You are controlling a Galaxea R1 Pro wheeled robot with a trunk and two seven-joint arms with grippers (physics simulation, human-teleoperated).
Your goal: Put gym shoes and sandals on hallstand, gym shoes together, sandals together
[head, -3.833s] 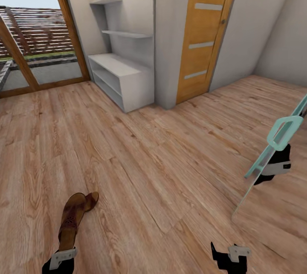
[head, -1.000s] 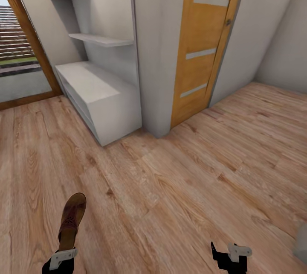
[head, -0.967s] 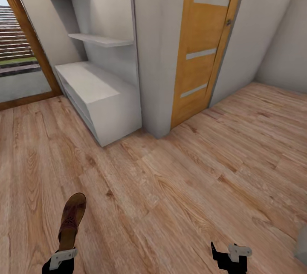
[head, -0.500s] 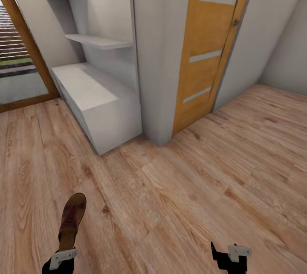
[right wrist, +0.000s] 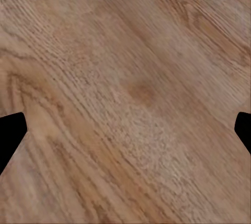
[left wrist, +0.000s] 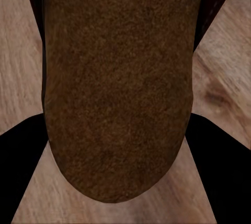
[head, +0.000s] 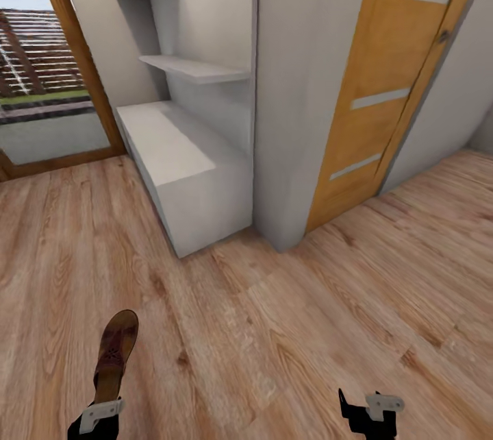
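One brown sandal (head: 115,351) sticks forward from my left gripper (head: 99,416), which is shut on its heel end, low at the left above the corridor floor (head: 274,330). In the left wrist view the sandal's sole (left wrist: 117,88) lies between the two dark fingers (left wrist: 21,161). My right gripper (head: 370,414) hangs open and holds nothing; its wrist view looks down on bare wood planks (right wrist: 125,98) with the fingertips (right wrist: 9,132) far apart. The pale grey hallstand (head: 179,152) stands ahead against the wall, its top bare. The gym shoes are out of view.
Stepped floating shelves (head: 195,68) hang above the hallstand. A grey wall pillar (head: 301,118) juts out to its right, then an orange door (head: 390,97). A glazed door with a wooden frame (head: 75,49) is at the far left. Open floor lies between me and the rack.
The whole picture has shifted: the camera has come closer and turned, so the hallstand and the door stand further right and larger. The sandal stays in my left gripper; the right gripper is unchanged.
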